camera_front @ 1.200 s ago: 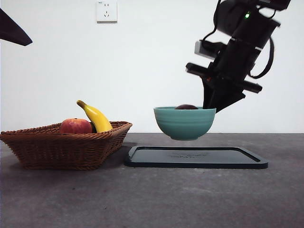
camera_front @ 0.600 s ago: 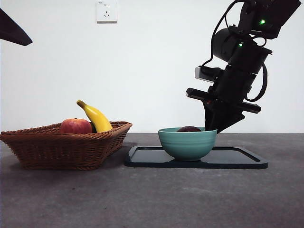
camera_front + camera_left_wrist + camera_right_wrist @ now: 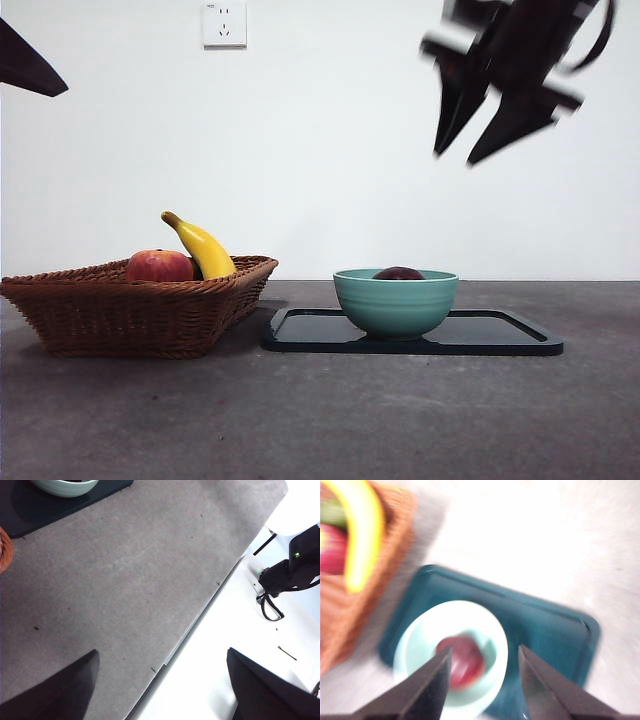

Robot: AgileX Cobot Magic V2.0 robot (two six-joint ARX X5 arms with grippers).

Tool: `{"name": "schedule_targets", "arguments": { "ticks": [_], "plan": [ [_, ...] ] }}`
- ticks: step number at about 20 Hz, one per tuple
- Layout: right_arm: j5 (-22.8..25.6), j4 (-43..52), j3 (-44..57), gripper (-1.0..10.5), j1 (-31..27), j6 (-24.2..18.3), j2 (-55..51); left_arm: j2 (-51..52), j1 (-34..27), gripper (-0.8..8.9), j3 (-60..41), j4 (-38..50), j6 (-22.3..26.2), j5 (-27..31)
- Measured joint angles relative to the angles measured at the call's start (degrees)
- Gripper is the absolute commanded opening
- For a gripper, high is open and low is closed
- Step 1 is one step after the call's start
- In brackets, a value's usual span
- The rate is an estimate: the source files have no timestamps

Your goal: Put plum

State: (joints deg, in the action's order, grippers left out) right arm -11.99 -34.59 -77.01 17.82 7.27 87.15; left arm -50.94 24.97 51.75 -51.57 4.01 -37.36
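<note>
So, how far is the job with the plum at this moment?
It looks practically done. The plum lies inside the teal bowl, and the bowl stands on the dark tray, beside the basket with the apple and banana. Nothing is in hand: the right gripper is open, empty, high above the bowl. The left gripper waits, open, away from the tray. Left: at most parking the arm.

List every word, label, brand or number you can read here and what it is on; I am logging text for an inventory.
None can be read.
White wall socket: a small mark at its top edge, too small to read.
Flat dark rectangular tray: no text visible in the current views.
Teal ceramic bowl, woven brown wicker basket: no lettering.
</note>
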Motion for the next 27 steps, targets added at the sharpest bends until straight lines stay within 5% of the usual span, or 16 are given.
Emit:
{"name": "schedule_targets", "arguments": {
  "ticks": [8, 15, 20, 27],
  "plan": [
    [0.00, -15.52, 1.20, 2.1, 0.33, -1.49, -21.27, 0.00, 0.00, 4.02, 0.00, 0.00, 0.00, 0.00],
    [-0.28, -15.28, 18.25, 2.1, 3.80, -1.51, -37.29, 0.00, 0.00, 4.03, 0.00, 0.00, 0.00, 0.00],
    [-6.10, -13.97, 29.73, 2.1, 5.77, -1.44, -47.80, 0.00, 0.00, 4.02, 0.00, 0.00, 0.00, 0.00],
    [-7.52, -13.99, 32.74, 2.1, 5.77, -1.42, -52.19, 0.00, 0.00, 4.02, 0.00, -0.02, 0.00, 0.00]
  ]
}}
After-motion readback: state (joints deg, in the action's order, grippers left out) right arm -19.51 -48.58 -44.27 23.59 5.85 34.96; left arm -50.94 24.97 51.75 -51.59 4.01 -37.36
